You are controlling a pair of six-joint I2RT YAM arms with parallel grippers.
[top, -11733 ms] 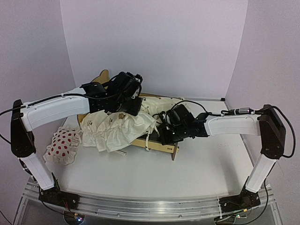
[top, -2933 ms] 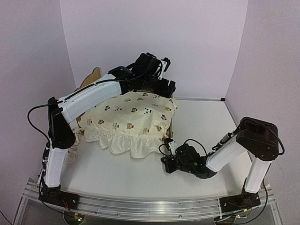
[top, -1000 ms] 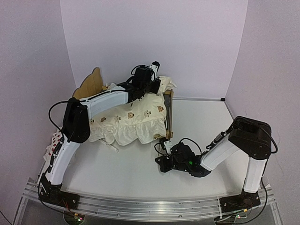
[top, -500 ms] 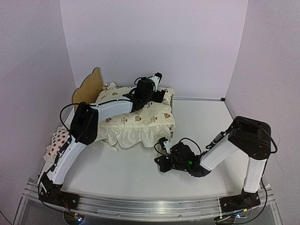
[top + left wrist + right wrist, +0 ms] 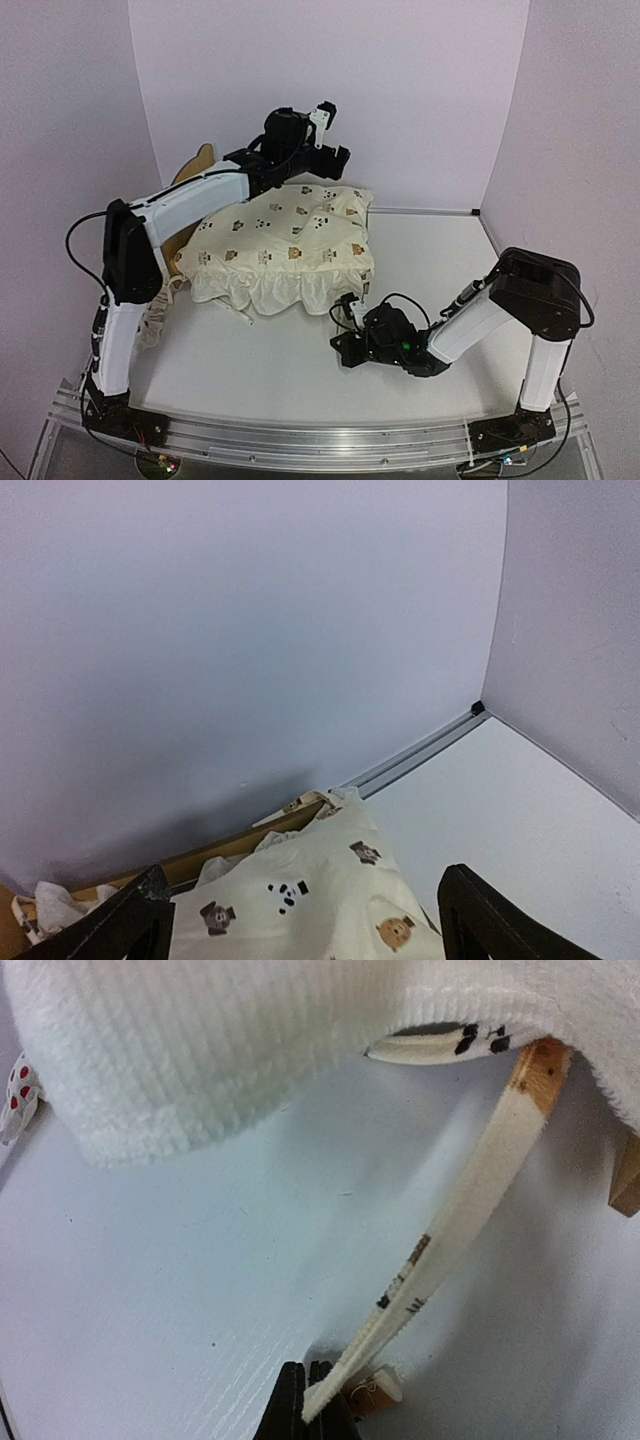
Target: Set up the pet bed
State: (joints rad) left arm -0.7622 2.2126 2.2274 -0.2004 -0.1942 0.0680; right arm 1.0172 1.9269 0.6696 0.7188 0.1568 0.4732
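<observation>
White-shelled arms, black joints, looping black cables

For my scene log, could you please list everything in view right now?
table: one, white, under everything.
bed: one, light wood, far left of table, mostly covered.
cushion: one, cream with bear faces, over the bed.
strap: one, cream, running down from under cushion's near corner.
pillow: one, white with red spots, left of bed, mostly hidden.
left claw: one, black, open above cushion's far edge.
right claw: one, black, shut on strap, low by table.
</observation>
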